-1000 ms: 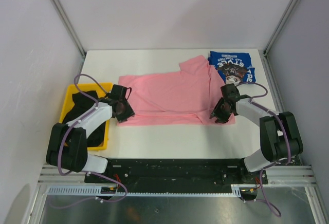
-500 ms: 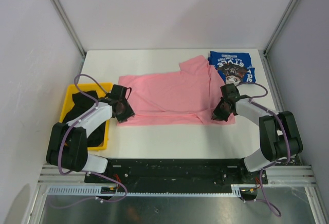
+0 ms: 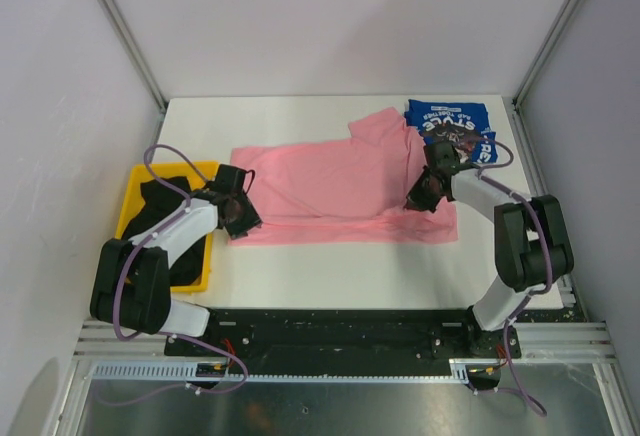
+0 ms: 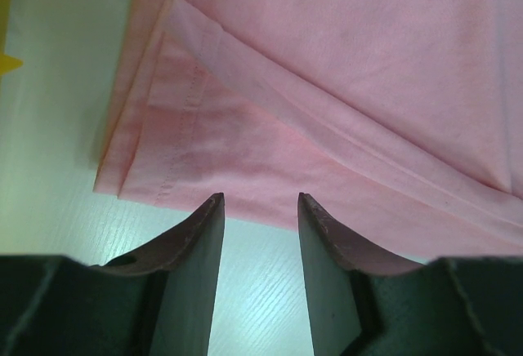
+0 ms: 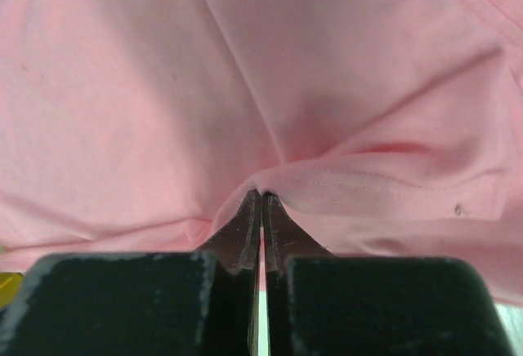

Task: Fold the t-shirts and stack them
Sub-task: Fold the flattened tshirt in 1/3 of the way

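A pink t-shirt point(image 3: 330, 181) lies spread across the middle of the table. My right gripper point(image 3: 416, 201) point(image 5: 261, 194) is shut on a bunched fold of its hemmed edge near the right side, and the cloth point(image 5: 270, 86) rises around the fingertips. At the shirt's near left corner point(image 4: 155, 168) my left gripper point(image 3: 248, 222) point(image 4: 260, 199) stands open, its tips at the hem with bare table between them. A folded royal-blue t-shirt point(image 3: 450, 124) with white lettering lies at the back right. Black t-shirts point(image 3: 160, 206) fill the bin on the left.
The yellow bin point(image 3: 133, 184) sits at the table's left edge beside my left arm. Metal frame posts stand at the back corners. White table point(image 3: 330, 271) shows between the pink shirt and the arms' bases.
My right gripper has closed on the pink shirt's edge and moved back and slightly left, pulling the cloth up with it. The left arm has not moved.
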You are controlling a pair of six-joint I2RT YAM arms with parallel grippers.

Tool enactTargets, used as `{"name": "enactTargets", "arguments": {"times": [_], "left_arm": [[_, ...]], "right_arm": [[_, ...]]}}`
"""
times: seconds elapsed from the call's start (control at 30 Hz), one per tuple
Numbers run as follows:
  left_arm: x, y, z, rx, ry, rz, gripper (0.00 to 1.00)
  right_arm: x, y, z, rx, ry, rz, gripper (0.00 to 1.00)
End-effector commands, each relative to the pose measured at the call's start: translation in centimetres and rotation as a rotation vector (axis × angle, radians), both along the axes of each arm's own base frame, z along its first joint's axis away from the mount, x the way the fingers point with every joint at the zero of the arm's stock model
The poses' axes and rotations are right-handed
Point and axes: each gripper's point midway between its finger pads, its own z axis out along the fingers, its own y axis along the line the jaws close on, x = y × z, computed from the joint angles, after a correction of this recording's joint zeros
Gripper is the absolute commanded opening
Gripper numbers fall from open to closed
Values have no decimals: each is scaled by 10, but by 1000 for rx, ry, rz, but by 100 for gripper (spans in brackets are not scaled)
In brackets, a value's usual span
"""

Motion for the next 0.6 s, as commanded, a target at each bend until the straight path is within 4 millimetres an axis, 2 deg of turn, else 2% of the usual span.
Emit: {"name": "enactTargets", "arguments": {"times": [0.0,0.3,0.37,0.43,0.5,0.57], "left_arm": [[11,-2,11,-11,-47,-27,46],[10,-4,13,-17,-49,-44,46],[10,-4,13,-19,-49,-47,46],[10,-4,13,-20,-50,-49,46],[9,-5,13,-20,-49,-53,46],[9,-5,13,-20,-48,-55,46]], "right_arm": [[30,2,9,6,-43,5,0],[55,4,-3,0,-49,27,1],[59,5,-2,-4,-58,40,9],[63,6,1,-20,-71,56,22],[69,5,11,-47,-98,73,36],[73,2,24,-79,-136,91,45]]}}
